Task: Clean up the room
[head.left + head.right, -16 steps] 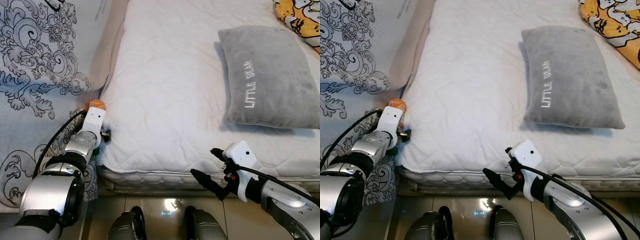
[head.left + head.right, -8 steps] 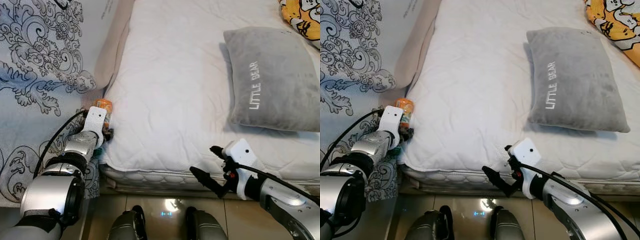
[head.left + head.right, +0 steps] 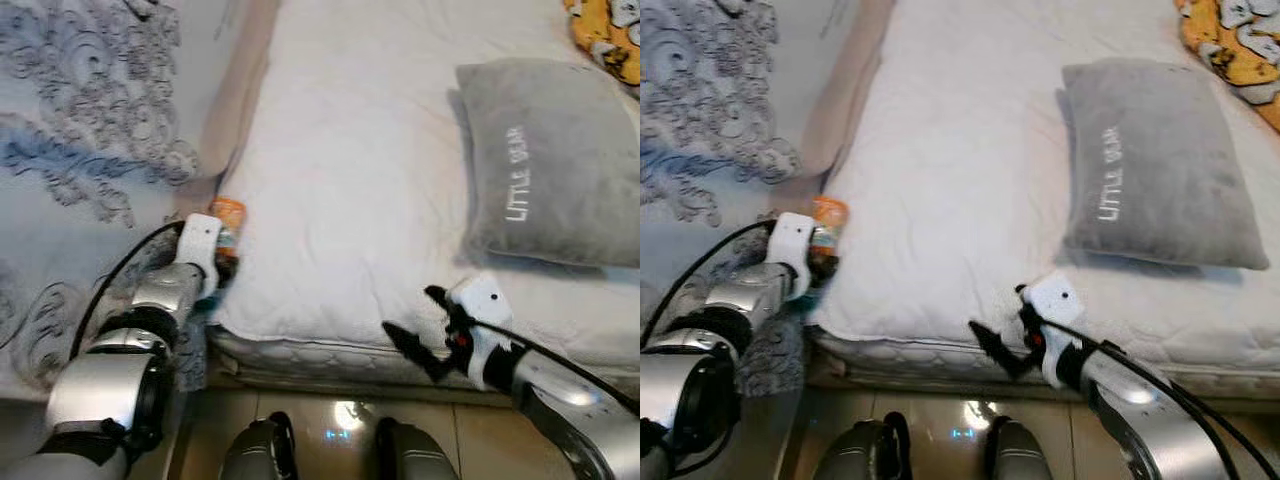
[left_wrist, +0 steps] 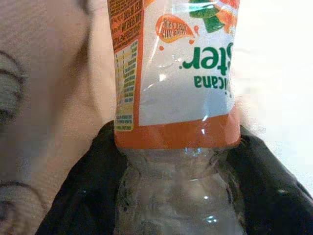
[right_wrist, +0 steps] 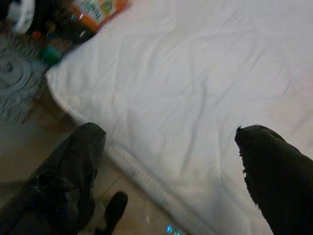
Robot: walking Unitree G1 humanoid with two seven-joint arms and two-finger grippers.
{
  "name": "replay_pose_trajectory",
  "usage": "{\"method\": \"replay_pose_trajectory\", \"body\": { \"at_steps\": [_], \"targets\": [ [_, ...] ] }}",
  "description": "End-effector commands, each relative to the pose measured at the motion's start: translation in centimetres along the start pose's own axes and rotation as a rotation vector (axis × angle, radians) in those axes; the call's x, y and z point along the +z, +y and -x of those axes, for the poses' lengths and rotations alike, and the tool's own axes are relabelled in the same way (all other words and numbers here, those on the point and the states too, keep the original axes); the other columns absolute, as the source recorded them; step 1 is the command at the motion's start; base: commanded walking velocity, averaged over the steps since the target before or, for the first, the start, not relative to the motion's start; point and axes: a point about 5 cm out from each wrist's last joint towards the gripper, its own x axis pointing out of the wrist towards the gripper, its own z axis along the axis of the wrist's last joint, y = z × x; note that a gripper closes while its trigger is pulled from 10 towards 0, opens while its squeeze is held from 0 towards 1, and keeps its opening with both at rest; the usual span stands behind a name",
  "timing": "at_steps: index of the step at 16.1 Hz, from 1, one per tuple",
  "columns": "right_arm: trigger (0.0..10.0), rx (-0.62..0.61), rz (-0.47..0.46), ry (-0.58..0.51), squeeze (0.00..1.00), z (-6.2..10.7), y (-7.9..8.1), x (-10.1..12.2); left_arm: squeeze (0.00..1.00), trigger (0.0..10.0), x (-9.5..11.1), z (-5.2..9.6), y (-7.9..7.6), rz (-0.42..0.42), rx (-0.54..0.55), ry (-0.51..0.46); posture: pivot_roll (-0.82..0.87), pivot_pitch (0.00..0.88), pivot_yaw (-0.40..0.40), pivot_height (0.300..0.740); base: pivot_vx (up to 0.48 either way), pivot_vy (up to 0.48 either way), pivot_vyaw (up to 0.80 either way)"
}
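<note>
The bottle [image 4: 173,98] now shows more, still in the gap beside the bed [image 3: 350,180]: a second ago only its orange top peeped out past the left gripper [image 3: 222,262] at the mattress corner, and half a second ago more of the label showed. The whole picture has also slid and blurred, so the head is moving too, and part of that change may be the camera's. The left wrist view shows the two black fingers pressed against the clear lower body of the bottle, just under the orange label band, so the grip looks firm. It seems the litter has been gripped at the gap but not yet lifted, and is to be carried off to wherever rubbish goes.

The right gripper [image 3: 1005,325] hangs at the front edge of the mattress, its fingers spread wide and holding nothing.

The bed is a white quilted mattress, soft and yielding. A grey pillow [image 3: 545,165] lies on it well apart from the bottle, and a yellow patterned cloth [image 3: 1235,50] sits at the far corner. A grey scroll-patterned fabric [image 3: 80,150] hangs along the left, and the floor [image 3: 330,425] below is glossy tile.
</note>
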Motion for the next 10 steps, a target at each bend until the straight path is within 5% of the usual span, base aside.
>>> {"method": "replay_pose_trajectory", "body": {
  "at_steps": [1, 6, 10],
  "targets": [
    [10.0, -0.074, -0.010, -0.027, 0.00, 0.0, -0.8, 0.1, 0.00, 0.0, 0.3, -0.2, -1.0, 0.037, -0.072, -0.022, -0.18, 0.130, 0.098, 0.740, 0.000, 0.000, 0.00],
    [10.0, -0.263, -0.117, -0.158, 0.00, -1.2, -2.9, 0.5, 0.00, 0.0, 5.1, 0.1, -4.2, 0.113, -0.254, -0.261, -0.13, 0.050, 0.129, 0.740, 0.000, 0.000, 0.00],
    [10.0, -0.356, -0.175, -0.219, 0.00, -2.5, -4.4, 0.7, 0.00, 0.0, 6.1, 2.1, -7.2, 0.113, -0.322, -0.396, -0.08, 0.000, 0.131, 0.740, 0.000, 0.000, 0.00]
  ]
}}
